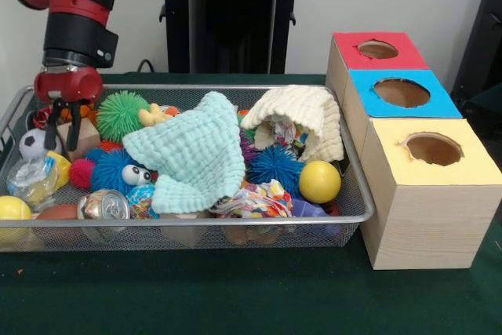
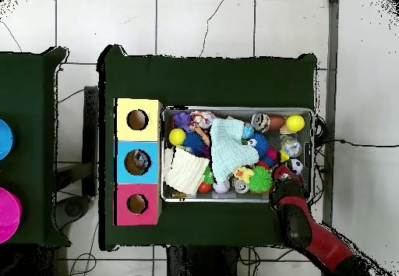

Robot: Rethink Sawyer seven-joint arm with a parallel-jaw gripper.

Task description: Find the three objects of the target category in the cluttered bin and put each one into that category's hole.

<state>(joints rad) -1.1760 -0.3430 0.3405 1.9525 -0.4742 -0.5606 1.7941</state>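
The gripper (image 1: 63, 125) is hanging with its fingers spread and empty over the far corner of the bin (image 1: 357, 194), beside a green spiky ball (image 1: 121, 114). The blue-topped hole (image 1: 401, 92) is sitting between the red and yellow boxes beside the bin.

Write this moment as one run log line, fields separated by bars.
gripper: open, empty, inside bin | blue hole: something inside, unidentifiable
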